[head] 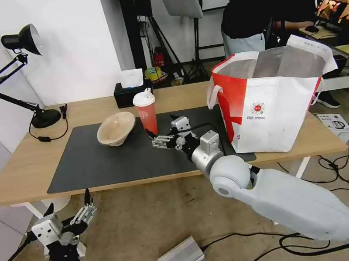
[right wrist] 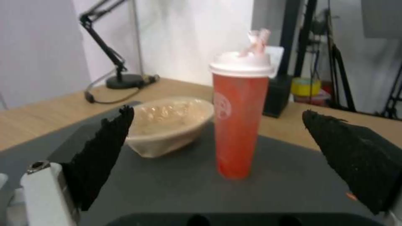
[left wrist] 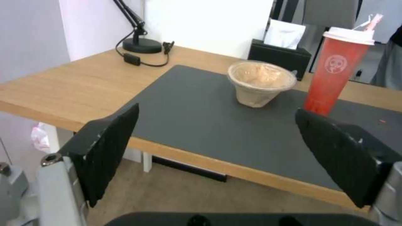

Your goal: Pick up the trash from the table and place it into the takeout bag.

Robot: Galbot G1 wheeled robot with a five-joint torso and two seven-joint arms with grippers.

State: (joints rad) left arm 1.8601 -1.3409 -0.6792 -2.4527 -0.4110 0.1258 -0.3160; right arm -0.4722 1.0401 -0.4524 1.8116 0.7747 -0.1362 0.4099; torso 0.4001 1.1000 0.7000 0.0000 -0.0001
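On the table, a red drink cup with a white lid stands at the dark mat's far edge. Left of it lies a beige crumpled bowl. The takeout bag stands open at the table's right end. My right gripper is open over the mat, just right of the cup's base. In the right wrist view the cup stands ahead between the open fingers, the bowl beside it. My left gripper hangs open just in front of the table's front edge, facing the bowl and cup.
A black tissue box sits behind the cup and a black desk lamp stands at the far left corner, its cord on the wood. Cables and a silver box lie on the floor.
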